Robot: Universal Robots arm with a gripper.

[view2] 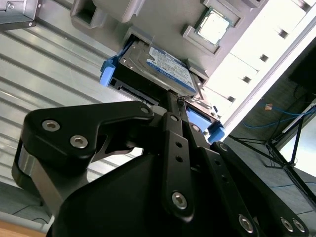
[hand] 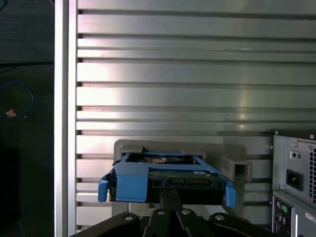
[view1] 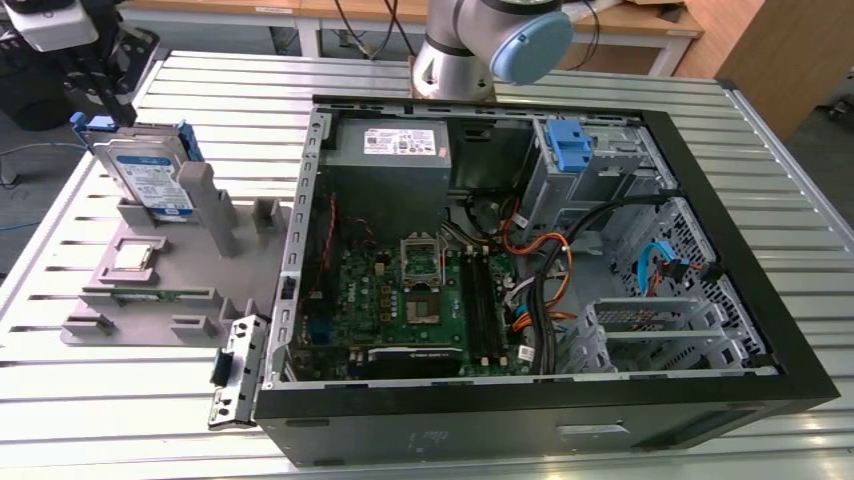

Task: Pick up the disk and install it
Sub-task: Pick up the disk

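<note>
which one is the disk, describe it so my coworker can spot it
Beside the open computer case, on the exterior view's left, a grey plastic fixture sits on the slatted table. The disk stands on edge at its far end. Silver metal, a white-and-blue label and blue side rails set it apart from the bare blue bracket and grey stickered box inside the case.

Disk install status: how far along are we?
Done: nothing installed; the disk stands in the grey holder outside the open computer case. In hand: the tool is at the disk's edge in the second wrist view; grip not confirmable. Left: lifting it and fitting it into the case.
</note>
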